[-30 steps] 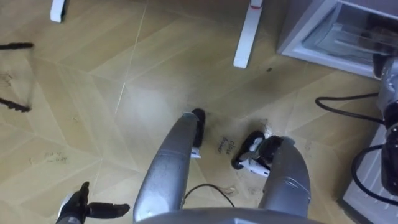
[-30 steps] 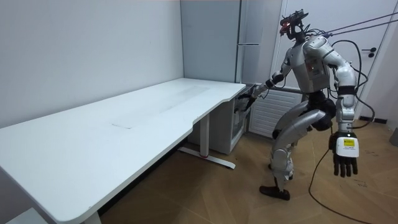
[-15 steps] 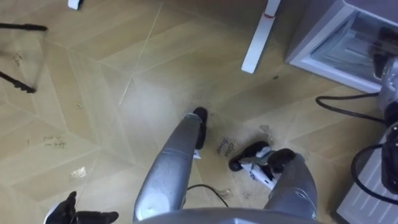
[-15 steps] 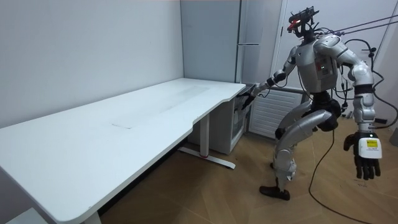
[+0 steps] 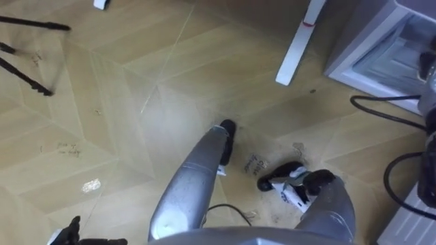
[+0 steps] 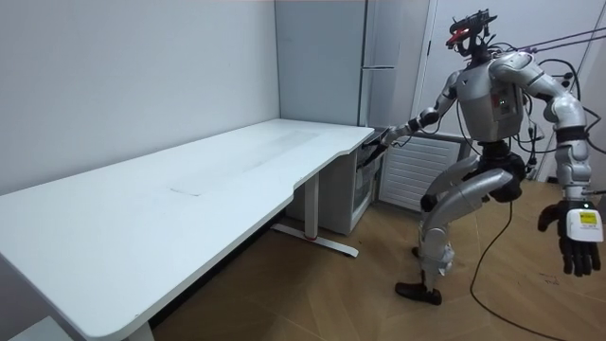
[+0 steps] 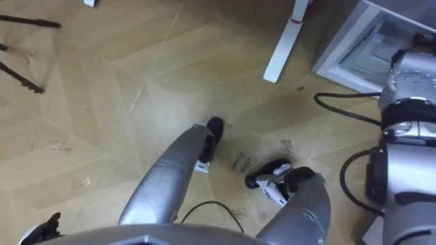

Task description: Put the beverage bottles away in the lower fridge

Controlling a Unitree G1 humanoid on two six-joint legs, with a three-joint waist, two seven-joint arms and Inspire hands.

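Grey-walled and open, the lower fridge (image 5: 357,44) is pictured ahead and to the robot's right, nearest the right hand (image 6: 386,138), which is stretched toward it; its grip cannot be told. The left hand (image 6: 578,237) is hung well apart, fingers relaxed, holding no drink.

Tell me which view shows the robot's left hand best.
The room view: the left hand hangs whole at the robot's side, fingers relaxed, holding nothing. The left eye view and right eye view catch part of it, dark fingers at the bottom left edge.
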